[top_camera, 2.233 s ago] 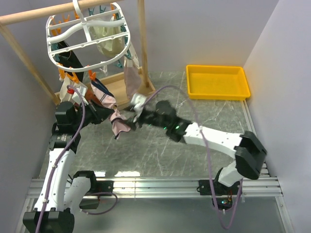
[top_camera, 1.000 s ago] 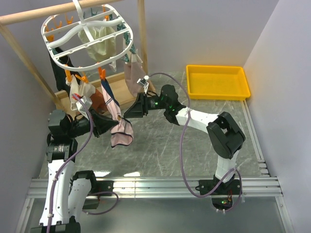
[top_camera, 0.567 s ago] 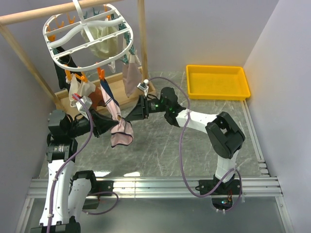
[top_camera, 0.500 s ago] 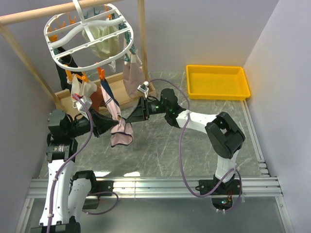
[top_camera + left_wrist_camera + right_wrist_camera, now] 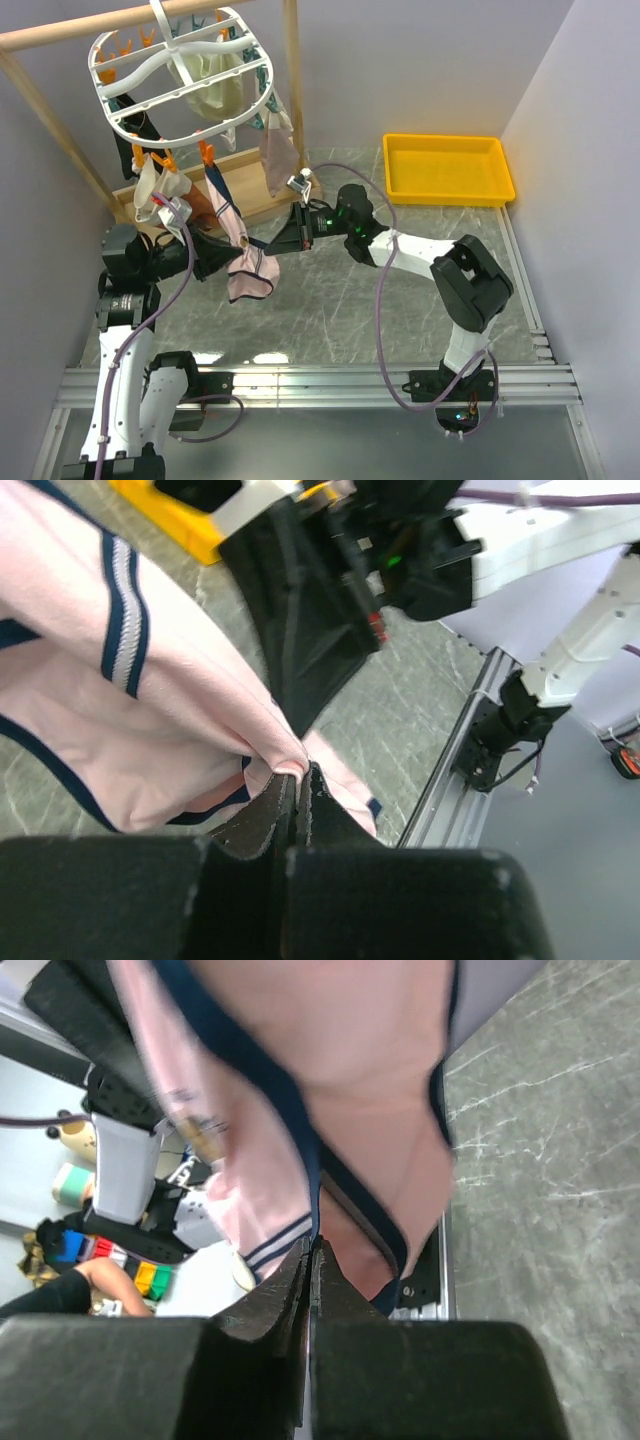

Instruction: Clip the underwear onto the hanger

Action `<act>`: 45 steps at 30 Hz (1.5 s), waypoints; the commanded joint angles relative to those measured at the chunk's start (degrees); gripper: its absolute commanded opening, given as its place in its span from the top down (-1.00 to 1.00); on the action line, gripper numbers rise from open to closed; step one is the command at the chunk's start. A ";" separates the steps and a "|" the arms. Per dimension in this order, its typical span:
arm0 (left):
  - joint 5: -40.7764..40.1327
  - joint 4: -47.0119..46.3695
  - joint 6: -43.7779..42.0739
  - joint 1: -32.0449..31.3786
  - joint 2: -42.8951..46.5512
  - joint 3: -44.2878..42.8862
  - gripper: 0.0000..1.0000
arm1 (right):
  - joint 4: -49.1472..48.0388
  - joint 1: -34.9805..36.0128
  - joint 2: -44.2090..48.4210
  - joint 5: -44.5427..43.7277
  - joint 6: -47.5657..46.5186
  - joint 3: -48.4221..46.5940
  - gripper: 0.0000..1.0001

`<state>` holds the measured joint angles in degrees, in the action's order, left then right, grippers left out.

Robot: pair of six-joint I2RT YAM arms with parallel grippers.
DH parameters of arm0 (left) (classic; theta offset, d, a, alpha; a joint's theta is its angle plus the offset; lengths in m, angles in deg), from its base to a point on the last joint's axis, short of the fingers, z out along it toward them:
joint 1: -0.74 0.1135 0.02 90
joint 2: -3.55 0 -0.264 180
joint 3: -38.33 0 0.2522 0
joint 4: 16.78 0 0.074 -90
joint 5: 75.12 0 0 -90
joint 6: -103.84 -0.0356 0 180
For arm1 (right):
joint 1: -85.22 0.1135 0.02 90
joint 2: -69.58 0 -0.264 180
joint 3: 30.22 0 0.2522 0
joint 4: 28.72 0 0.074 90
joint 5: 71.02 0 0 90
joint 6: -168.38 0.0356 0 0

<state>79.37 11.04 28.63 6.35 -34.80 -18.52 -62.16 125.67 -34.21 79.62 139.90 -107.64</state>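
The white oval hanger (image 5: 180,78) hangs from the wooden rod at the top left. An orange clothespin (image 5: 207,153) on its near rim holds the top of the pink, navy-trimmed underwear (image 5: 250,272), which hangs down over the table. My left gripper (image 5: 228,258) is shut on a fold of the pink fabric (image 5: 120,730), pinched at the fingertips (image 5: 297,775). From the right, my right gripper (image 5: 268,246) is shut on the navy trim of the underwear (image 5: 340,1080), with the edge caught between its closed tips (image 5: 313,1245). The two grippers nearly face each other across the garment.
Cream garments (image 5: 208,88) and a beige one (image 5: 280,150) hang from other clips, and a black garment (image 5: 130,152) is at the left. The wooden rod frame (image 5: 60,35) and its base board (image 5: 245,185) stand behind. A yellow tray (image 5: 447,168) sits at the back right.
The right gripper, open beside the underwear half a second ago, has shut on its navy trim. The hanger and its garments have swung slightly. The left gripper keeps its hold.
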 commanded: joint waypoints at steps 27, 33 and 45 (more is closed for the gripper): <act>-17.81 -7.46 29.05 -0.07 1.62 8.28 0.62 | 30.50 -2.92 21.79 -14.68 -31.10 1.79 1.00; -24.84 -21.68 34.87 -5.07 -5.33 11.10 0.72 | 32.61 -0.55 21.00 -16.52 -33.65 -0.23 1.00; -35.57 -43.23 45.15 -15.80 -19.04 12.07 0.72 | 38.32 10.87 14.51 -26.00 -44.11 -6.04 1.00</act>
<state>46.23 -21.52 69.52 -8.30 -52.66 -6.52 -25.35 134.98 -17.25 57.85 99.95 -111.38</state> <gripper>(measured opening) 0.137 0.010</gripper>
